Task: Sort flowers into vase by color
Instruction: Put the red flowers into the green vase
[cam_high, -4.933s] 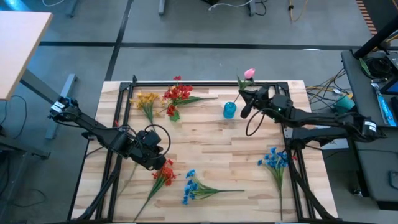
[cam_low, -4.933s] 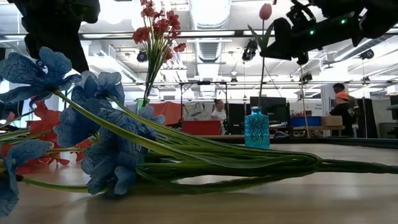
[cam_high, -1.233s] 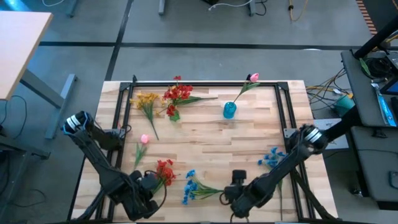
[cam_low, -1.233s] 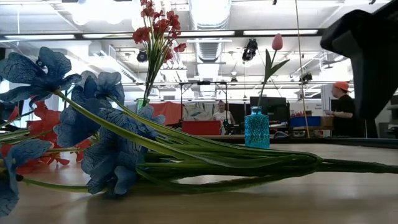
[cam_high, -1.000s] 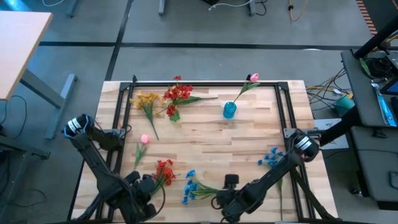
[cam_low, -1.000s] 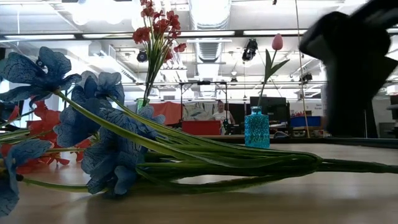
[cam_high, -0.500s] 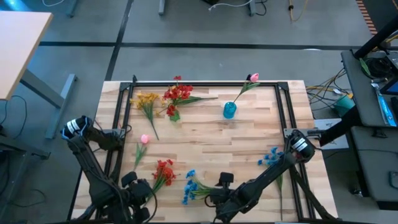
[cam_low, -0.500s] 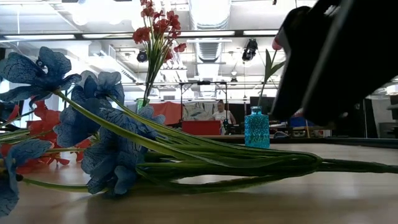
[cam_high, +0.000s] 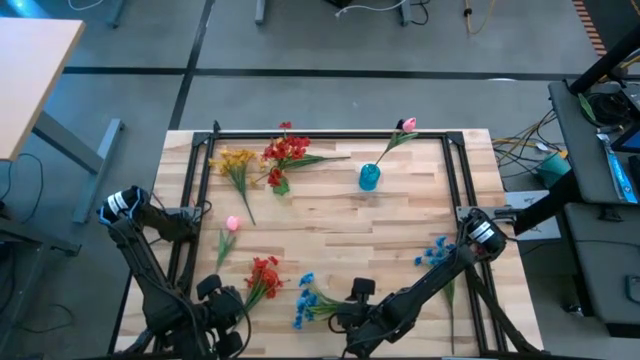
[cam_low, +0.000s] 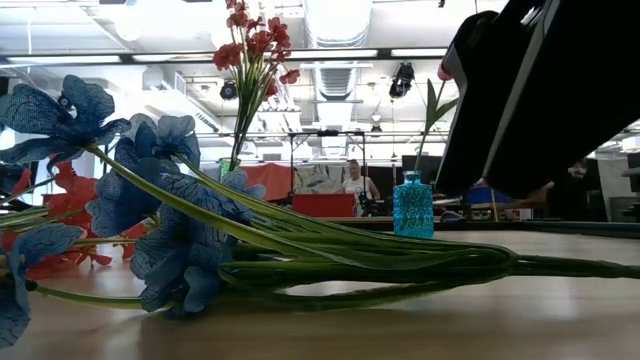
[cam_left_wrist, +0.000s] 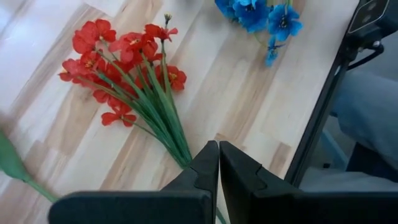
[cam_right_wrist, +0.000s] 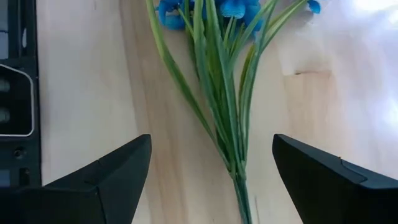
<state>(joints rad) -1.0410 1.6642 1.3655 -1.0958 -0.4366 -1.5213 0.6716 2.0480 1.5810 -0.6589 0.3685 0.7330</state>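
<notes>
Both arms have dropped to the near table edge. Right gripper spread wide, straddling blue spray stems, holding nothing. Left gripper clenched empty beside red spray. Table centre bare.

Pink bud in blue vase

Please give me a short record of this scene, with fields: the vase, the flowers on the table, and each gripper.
vase: small blue glass vase at the table's far side, holding one pink tulip-like bud
yellow spray: lying far left
red sprays: one beside the yellow, one near front left
pink bud: lying at left
blue sprays: front centre, right
left gripper: shut, above the front red spray's stems
right gripper: open, over the front blue spray's stems
</notes>
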